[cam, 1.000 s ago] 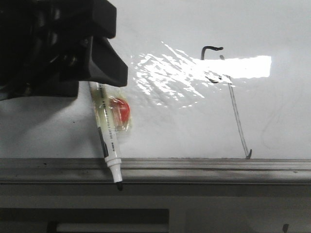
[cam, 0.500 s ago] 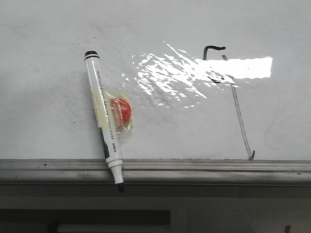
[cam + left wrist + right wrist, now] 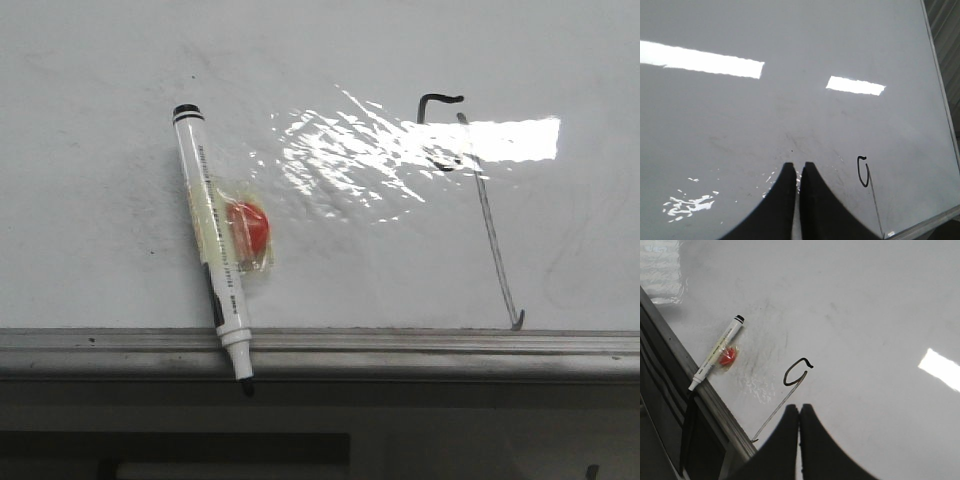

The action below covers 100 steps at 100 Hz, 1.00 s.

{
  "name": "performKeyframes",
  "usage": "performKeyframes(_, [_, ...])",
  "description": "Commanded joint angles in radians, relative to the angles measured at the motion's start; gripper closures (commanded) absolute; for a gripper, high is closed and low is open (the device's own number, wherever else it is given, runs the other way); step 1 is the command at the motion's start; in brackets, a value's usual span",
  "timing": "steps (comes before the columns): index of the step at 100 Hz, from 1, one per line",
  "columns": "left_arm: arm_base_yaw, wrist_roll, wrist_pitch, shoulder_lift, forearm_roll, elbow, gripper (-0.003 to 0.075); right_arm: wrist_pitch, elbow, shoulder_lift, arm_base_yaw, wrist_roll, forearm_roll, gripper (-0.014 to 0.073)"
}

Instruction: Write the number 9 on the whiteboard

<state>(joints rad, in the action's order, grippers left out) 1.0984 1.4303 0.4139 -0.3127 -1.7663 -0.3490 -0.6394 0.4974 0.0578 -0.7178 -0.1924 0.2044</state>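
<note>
The whiteboard point(image 3: 90, 130) fills the front view. The number 9 point(image 3: 488, 225) is drawn on it at the right, with a small open loop, a long slanted stem and a tiny hook by the rail. It also shows in the left wrist view point(image 3: 875, 200) and the right wrist view point(image 3: 776, 411). A white marker point(image 3: 213, 250) lies on the board at the left, its black tip over the rail. My left gripper point(image 3: 797, 164) is shut and empty above the board. My right gripper point(image 3: 799, 406) is shut and empty back above the board, away from the 9. Neither shows in the front view.
A grey metal rail point(image 3: 420, 350) runs along the board's near edge. A red round piece point(image 3: 248, 228) in clear tape sticks to the marker's side; the marker also shows in the right wrist view point(image 3: 715, 354). Bright glare point(image 3: 350, 150) lies mid-board.
My left gripper covered the marker's upper end a second ago; it has left the front view. The marker stays lying on the board.
</note>
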Motion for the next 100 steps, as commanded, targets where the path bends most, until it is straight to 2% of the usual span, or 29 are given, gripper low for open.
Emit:
performKeyframes(1, [0.008, 0.005, -0.022, -0.008, 0.024, -0.021, 0.0741, 0.075, 0.022, 0.013, 0.006, 0.001, 0.018, 0.0635])
performKeyframes(41, [0.008, 0.008, -0.022, -0.008, 0.024, -0.018, 0.0741, 0.075, 0.022, 0.013, 0.006, 0.001, 0.018, 0.0635])
performKeyframes(51, [0.0, 0.033, 0.041, -0.008, 0.066, -0.014, 0.0741, 0.075, 0.022, 0.013, 0.006, 0.001, 0.018, 0.0635])
performKeyframes(62, [-0.078, 0.033, 0.069, -0.008, 0.183, 0.017, 0.0741, 0.075, 0.022, 0.013, 0.006, 0.001, 0.018, 0.0635])
performKeyframes(74, [-0.233, 0.003, -0.042, -0.008, 0.399, 0.101, 0.0741, 0.075, 0.022, 0.013, 0.006, 0.001, 0.018, 0.0635])
performKeyframes(80, [-0.357, -0.078, -0.11, -0.008, 0.574, 0.15, 0.0741, 0.075, 0.022, 0.013, 0.006, 0.001, 0.018, 0.0635])
performKeyframes(81, [-0.37, -0.112, -0.126, -0.007, 0.574, 0.155, 0.0741, 0.075, 0.022, 0.013, 0.006, 0.001, 0.018, 0.0635])
performKeyframes(87, [-0.474, -0.293, -0.191, -0.007, 0.81, 0.195, 0.0741, 0.075, 0.022, 0.013, 0.006, 0.001, 0.018, 0.0635])
performKeyframes(90, [-0.515, -0.444, -0.235, -0.007, 0.94, 0.213, 0.0741, 0.075, 0.022, 0.013, 0.006, 0.001, 0.018, 0.0635])
performKeyframes(92, [-0.544, -0.546, -0.252, -0.007, 1.079, 0.228, 0.0741, 0.075, 0.022, 0.013, 0.006, 0.001, 0.018, 0.0635])
performKeyframes(93, [-0.554, -0.581, -0.269, -0.007, 1.079, 0.231, 0.0741, 0.075, 0.022, 0.013, 0.006, 0.001, 0.018, 0.0635])
performKeyframes(98, [-0.61, -0.836, -0.321, -0.007, 1.356, 0.248, 0.0741, 0.075, 0.022, 0.013, 0.006, 0.001, 0.018, 0.0635])
performKeyframes(100, [-0.63, -0.942, -0.343, -0.003, 1.42, 0.252, 0.0741, 0.075, 0.022, 0.013, 0.006, 0.001, 0.018, 0.0635])
